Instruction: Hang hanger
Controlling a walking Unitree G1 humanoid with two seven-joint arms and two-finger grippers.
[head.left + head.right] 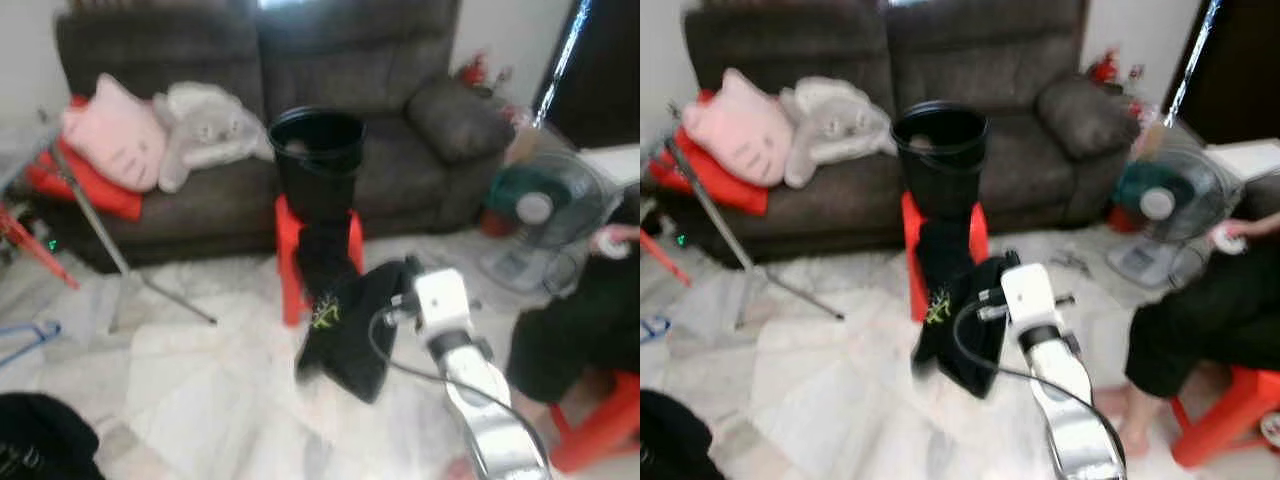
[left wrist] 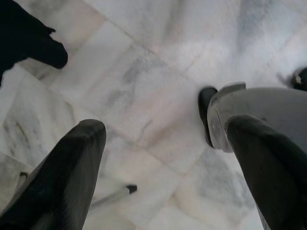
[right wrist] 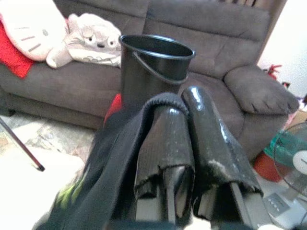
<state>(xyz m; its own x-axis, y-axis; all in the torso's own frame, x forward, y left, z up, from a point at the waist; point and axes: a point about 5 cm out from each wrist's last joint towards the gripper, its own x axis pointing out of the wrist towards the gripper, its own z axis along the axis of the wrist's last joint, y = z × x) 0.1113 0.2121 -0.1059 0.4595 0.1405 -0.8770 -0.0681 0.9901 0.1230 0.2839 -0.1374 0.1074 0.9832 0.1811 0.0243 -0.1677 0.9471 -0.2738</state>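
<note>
Black cloth, a garment with a small yellow-green print, hangs from the right gripper, whose fingers are pressed together on its edge. It dangles above the marble floor, in front of a black bucket standing on a red stool. Behind these is a brown sofa with a pink pillow and a grey plush. The left gripper hangs over the floor, fingers apart. A blue hanger is off the floor at far left. A fan and a seated person are on the right.
</note>
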